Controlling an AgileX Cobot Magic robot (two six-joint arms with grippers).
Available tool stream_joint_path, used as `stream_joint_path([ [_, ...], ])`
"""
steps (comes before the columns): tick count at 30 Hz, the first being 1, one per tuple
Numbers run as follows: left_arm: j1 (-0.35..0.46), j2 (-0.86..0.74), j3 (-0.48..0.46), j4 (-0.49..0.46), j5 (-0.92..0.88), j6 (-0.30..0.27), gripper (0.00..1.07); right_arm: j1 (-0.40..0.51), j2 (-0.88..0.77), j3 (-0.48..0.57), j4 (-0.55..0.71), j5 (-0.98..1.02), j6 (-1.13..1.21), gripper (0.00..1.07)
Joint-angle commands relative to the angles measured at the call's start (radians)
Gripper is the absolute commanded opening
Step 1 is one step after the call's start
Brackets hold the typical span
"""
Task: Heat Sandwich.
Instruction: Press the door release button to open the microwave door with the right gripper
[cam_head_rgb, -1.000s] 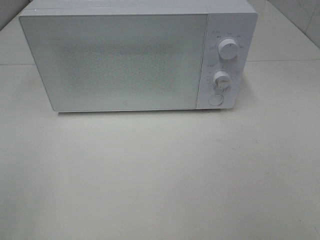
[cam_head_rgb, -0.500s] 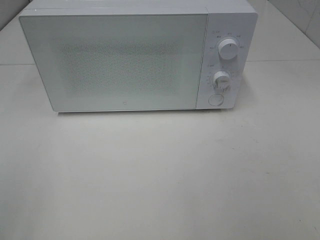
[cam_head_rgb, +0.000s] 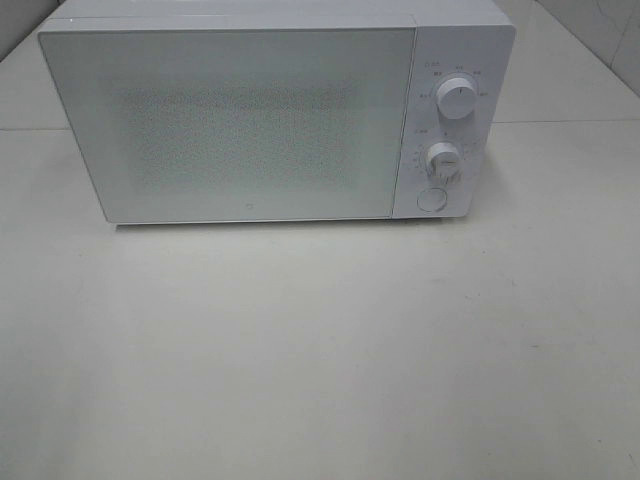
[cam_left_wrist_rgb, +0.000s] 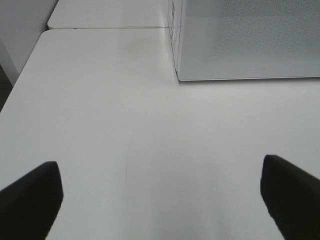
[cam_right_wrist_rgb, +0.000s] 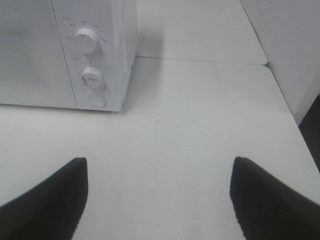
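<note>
A white microwave (cam_head_rgb: 270, 115) stands at the back of the table with its door shut; its frosted door (cam_head_rgb: 235, 125) hides the inside. Two dials (cam_head_rgb: 456, 100) and a round button (cam_head_rgb: 431, 199) sit on its right panel. The sandwich is not in view in any frame. Neither gripper shows in the exterior high view. In the left wrist view my left gripper (cam_left_wrist_rgb: 160, 200) is open and empty over bare table, the microwave's corner (cam_left_wrist_rgb: 240, 40) beyond it. In the right wrist view my right gripper (cam_right_wrist_rgb: 160, 195) is open and empty, the dial panel (cam_right_wrist_rgb: 90, 55) beyond it.
The white table (cam_head_rgb: 320, 360) stretches in front of the microwave. The table's left edge (cam_left_wrist_rgb: 20, 80) shows in the left wrist view and its right edge (cam_right_wrist_rgb: 295, 120) in the right wrist view. A seam (cam_head_rgb: 560, 122) runs across the tabletop behind.
</note>
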Motion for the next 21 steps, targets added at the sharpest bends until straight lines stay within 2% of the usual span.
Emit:
stream_joint_path([
  [1, -0.005, -0.024, 0.002, -0.005, -0.013, -0.001, 1.01, -0.007, 0.059, -0.008, 0.000, -0.108, 0.005, 0.76],
  [8, -0.005, -0.024, 0.002, -0.005, -0.013, -0.001, 1.01, -0.007, 0.209, -0.008, 0.000, -0.310, 0.005, 0.76],
  [21, -0.005, -0.024, 0.002, -0.005, -0.013, -0.001, 1.01, -0.007, 0.465, -0.008, 0.000, -0.528, 0.005, 0.76],
])
